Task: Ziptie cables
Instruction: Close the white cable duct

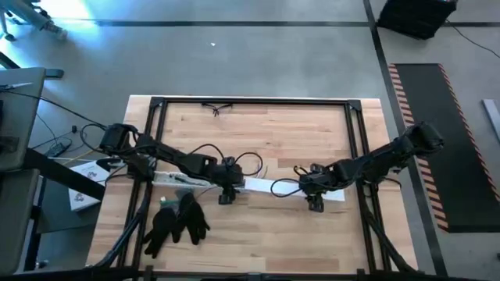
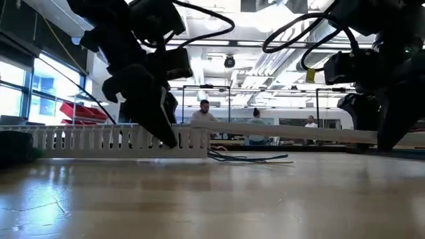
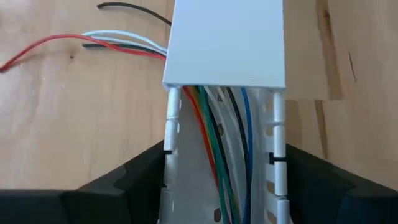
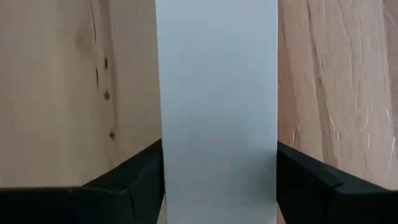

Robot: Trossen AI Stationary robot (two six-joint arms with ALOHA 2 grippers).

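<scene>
A white slotted channel (image 1: 183, 179) lies across the table's middle. Thin cables (image 3: 214, 134), red, green, black and blue, run along inside its open part. A flat white cover (image 3: 225, 40) closes the part beyond, and there red, white, green and black wire ends (image 3: 118, 42) fan out onto the wood. The low view also shows these wire ends (image 2: 252, 158) lying on the table. My left gripper (image 1: 226, 195) is shut on the channel. My right gripper (image 1: 315, 201) is shut on the cover (image 1: 297, 188) farther right. My left gripper (image 3: 224, 155) pinches the channel across its width, one finger (image 3: 146, 171) on each slotted side wall (image 3: 169, 134), just short of the cover's edge. The fingers point down and lie across the channel, which rests on the table. My right gripper (image 4: 219, 155) pinches the cover's two long edges (image 4: 163, 134) between its fingers (image 4: 134, 171), across the strip, from above. In the low view the cover (image 2: 292, 132) runs level at the height of the channel's top, clear of the table.
A pair of black gloves (image 1: 176, 222) lies near the front, left of centre. A small dark object (image 1: 217, 107) sits at the far edge. Black frame rails (image 1: 156, 140) run along the table's sides. People stand in the room beyond the table.
</scene>
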